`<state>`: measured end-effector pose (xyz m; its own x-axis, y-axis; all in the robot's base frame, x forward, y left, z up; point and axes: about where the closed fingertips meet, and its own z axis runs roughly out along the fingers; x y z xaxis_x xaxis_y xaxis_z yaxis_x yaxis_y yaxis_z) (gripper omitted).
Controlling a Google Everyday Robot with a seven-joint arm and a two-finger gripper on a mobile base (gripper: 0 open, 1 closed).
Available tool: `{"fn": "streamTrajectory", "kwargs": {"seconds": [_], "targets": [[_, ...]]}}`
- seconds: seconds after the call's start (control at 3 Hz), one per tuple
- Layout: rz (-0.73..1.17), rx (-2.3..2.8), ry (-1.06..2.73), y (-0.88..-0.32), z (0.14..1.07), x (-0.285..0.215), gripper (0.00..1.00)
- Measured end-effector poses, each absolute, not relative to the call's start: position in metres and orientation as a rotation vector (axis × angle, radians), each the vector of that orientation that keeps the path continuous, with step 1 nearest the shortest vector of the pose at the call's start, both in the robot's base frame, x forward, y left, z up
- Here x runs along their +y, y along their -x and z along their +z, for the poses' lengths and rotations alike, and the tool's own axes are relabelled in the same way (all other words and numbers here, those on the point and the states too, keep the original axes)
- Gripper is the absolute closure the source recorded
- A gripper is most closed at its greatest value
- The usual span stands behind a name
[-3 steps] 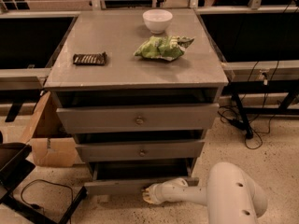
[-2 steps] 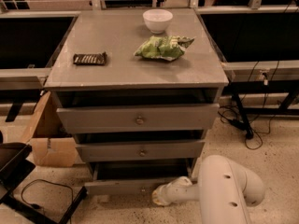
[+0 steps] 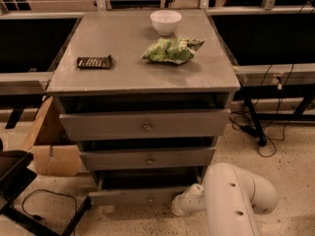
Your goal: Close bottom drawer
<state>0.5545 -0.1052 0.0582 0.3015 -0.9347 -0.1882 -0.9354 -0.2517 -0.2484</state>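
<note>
Rounded white arm (image 3: 231, 200) — gripper (image 3: 178, 209) at tip

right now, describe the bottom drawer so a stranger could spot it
Find the grey cabinet with a white bowl on top. The bottom drawer is lowest on its front, pulled out, the robot's end effector at its right end. Its front is slimmer than that of the middle drawer or the top drawer.

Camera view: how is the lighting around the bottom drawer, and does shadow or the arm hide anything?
Camera view: warm, dim light, brightest on the cabinet top; the bottom drawer lies in shade, its interior nearly black; the gripper sits at the drawer front's right end, and the arm hides the floor beside it.
</note>
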Motion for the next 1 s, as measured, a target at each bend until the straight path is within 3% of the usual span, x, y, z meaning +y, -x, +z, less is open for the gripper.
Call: {"fn": "streamTrajectory", "kwargs": {"seconds": [1.0], "targets": [[-0.004,1.664,2.222,-0.5687,0.0739,-0.0774,1.00]]}}
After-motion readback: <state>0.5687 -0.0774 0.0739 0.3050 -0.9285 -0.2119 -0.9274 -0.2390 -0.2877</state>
